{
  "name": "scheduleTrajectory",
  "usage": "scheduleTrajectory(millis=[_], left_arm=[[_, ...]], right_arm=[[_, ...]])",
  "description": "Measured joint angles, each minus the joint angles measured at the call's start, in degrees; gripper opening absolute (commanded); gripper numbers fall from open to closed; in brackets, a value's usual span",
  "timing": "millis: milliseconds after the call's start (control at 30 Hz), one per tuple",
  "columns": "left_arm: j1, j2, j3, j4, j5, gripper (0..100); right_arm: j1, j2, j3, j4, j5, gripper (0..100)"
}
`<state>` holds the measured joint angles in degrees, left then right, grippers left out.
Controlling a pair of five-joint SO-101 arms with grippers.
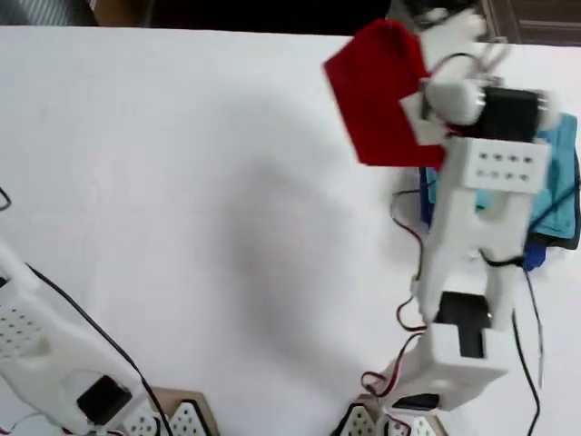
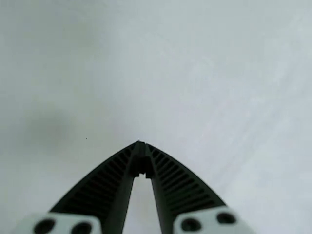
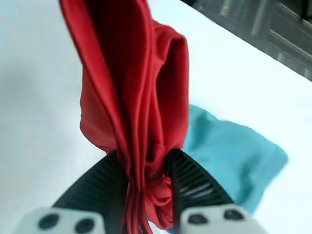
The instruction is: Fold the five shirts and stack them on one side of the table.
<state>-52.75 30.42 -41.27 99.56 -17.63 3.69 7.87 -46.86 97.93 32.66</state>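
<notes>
Shirt (image 3: 131, 83), red, in limp bunched pleats, tight in right end effector (image 3: 145, 158); left end effector (image 2: 140, 147) fully closed, empty.

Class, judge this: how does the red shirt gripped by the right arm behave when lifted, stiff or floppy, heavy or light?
Probably floppy: the red shirt hangs in bunched folds from the right tool. Likely light for its size: one pinch seems to hold it all.

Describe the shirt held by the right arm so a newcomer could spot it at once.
On the right side of the white table, find the right arm's pincer, shut on cloth. That bunched, hanging cloth is the red shirt; the teal shirt nearby lies flat, ungripped.
</notes>
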Motion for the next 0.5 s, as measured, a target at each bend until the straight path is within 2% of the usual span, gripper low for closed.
scheduleTrajectory(millis=[300,500], left_arm=[[1.8,0.0,0.0,0.1,1.8,3],[1.8,0.0,0.0,0.1,1.8,3]], right_arm=[[12.0,-0.1,0.0,-1.1,6.6,2.2],[16.9,3.2,0.0,-3.1,10.0,2.2]])
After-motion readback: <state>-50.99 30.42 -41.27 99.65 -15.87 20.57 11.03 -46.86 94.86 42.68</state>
